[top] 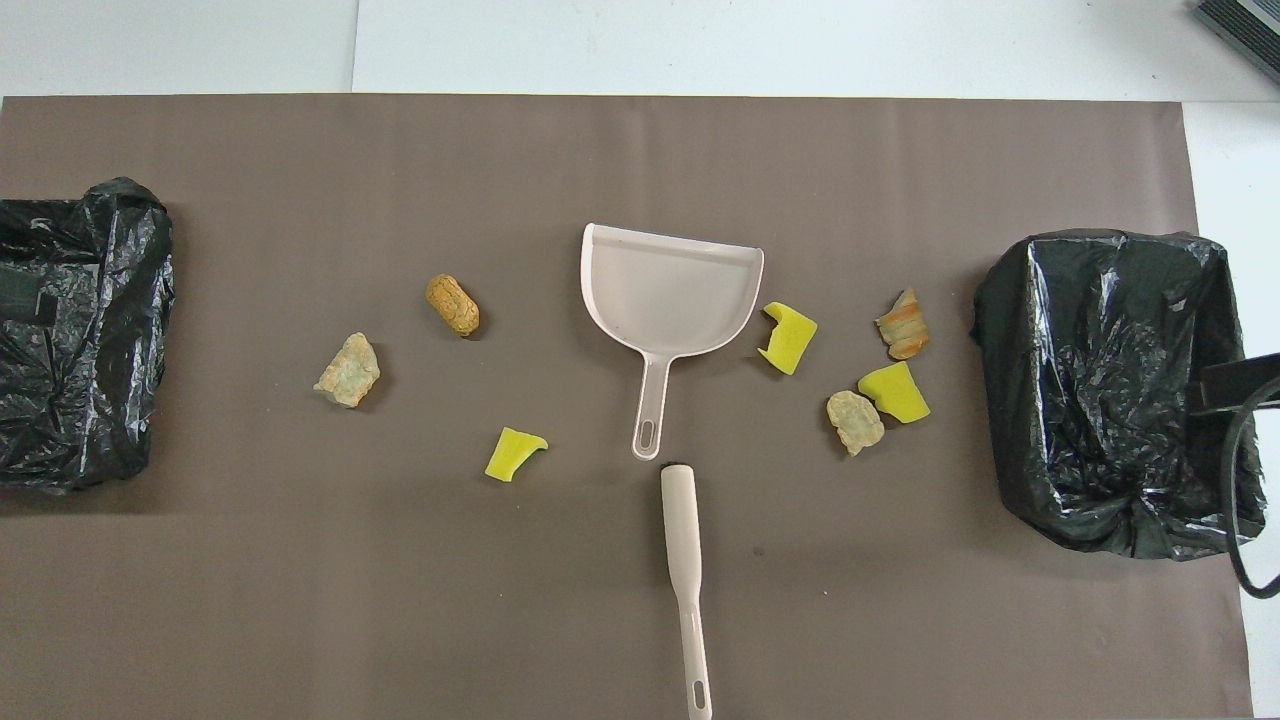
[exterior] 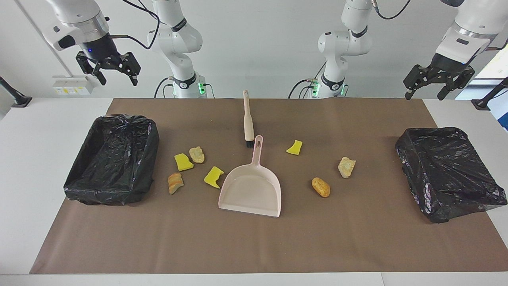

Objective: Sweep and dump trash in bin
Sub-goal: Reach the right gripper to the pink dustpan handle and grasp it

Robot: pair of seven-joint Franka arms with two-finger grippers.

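Several small trash scraps lie on the brown mat: yellow wedges [exterior: 183, 161] [exterior: 214, 176] [exterior: 294, 147], tan lumps [exterior: 197, 155] [exterior: 346, 167] and orange-brown chunks [exterior: 175, 182] [exterior: 320, 186]. A pale pink dustpan [exterior: 251, 190] lies mid-mat with its handle toward the robots, also in the overhead view [top: 670, 290]. A pale brush [exterior: 248, 119] lies nearer the robots, its bristle end by the dustpan's handle. My right gripper [exterior: 117, 77] is open and empty, high over the table edge near its bin. My left gripper [exterior: 424, 93] is open and empty, high at its own end.
Two bins lined with black bags stand at the mat's ends, one at the right arm's end [exterior: 151, 137] and one at the left arm's end [exterior: 444, 171]. White table shows around the mat [top: 640, 150].
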